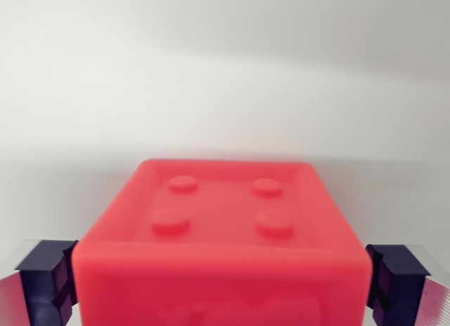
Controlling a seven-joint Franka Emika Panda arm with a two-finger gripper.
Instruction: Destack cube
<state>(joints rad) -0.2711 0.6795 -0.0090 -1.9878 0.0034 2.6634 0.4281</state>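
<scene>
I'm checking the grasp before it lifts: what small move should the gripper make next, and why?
Probably closing the fingers. The red plastic cube with four round studs sits between the dark finger pads, which stand wide open at its two sides, so the gripper is not shut on it. The view does not show what lies beneath the cube, so the lift should be slow.

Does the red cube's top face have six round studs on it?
No, the red cube shows four round studs on its recessed top face, arranged two by two.
</scene>
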